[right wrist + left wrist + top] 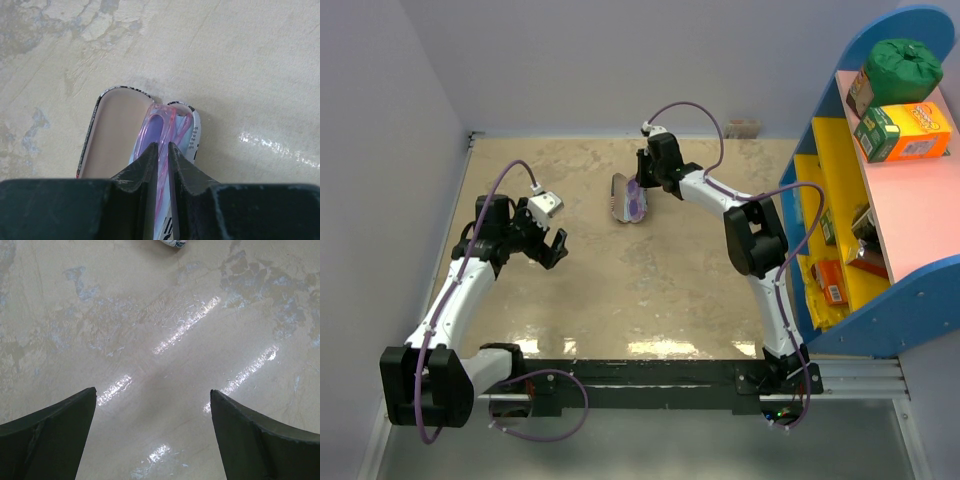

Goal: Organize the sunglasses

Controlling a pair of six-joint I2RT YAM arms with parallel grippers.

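Seen from above, the open case (619, 196) lies on the bench (620, 290). The left arm is bent off to one side. Its wrist camera shows the left claw (152, 435) spread wide over the bench. The right wrist camera shows the right claw (161, 147) just over the pink sunglasses (162, 125), which sit in one half of the case.

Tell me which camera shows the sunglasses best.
Right wrist: the sunglasses show close up, under the right tool in the open case. Top view shows only a small purple patch; left wrist, nothing of them.
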